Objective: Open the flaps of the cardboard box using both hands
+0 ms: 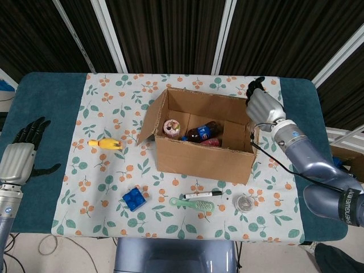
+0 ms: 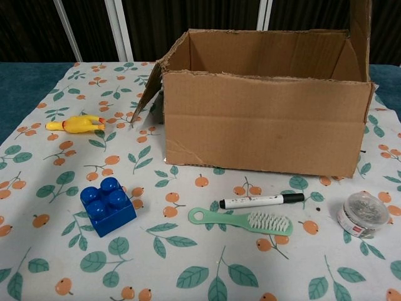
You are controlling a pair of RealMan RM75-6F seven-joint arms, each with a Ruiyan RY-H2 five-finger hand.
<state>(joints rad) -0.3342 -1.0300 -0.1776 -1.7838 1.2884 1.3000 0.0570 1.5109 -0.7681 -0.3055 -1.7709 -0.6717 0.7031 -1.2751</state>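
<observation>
The cardboard box [image 1: 200,158] stands mid-table with its top uncovered; in the chest view the box [image 2: 263,122] fills the upper middle. Its left flap [image 1: 146,121] hangs outward, and the same left flap [image 2: 146,89] slopes down to the cloth. The right flap [image 2: 360,22] stands upright. My right hand [image 1: 263,107] lies over the box's right wall, hiding that flap from above, fingers pointing away; no grip shows. My left hand [image 1: 20,152] is far off at the table's left edge, fingers spread, holding nothing. Neither hand shows in the chest view.
Inside the box lie a cola bottle [image 1: 202,132] and a pink-topped cup [image 1: 170,127]. On the cloth are a yellow rubber chicken [image 2: 75,123], a blue brick [image 2: 108,205], a green brush [image 2: 241,221], a marker [image 2: 262,201] and a round tin [image 2: 363,214].
</observation>
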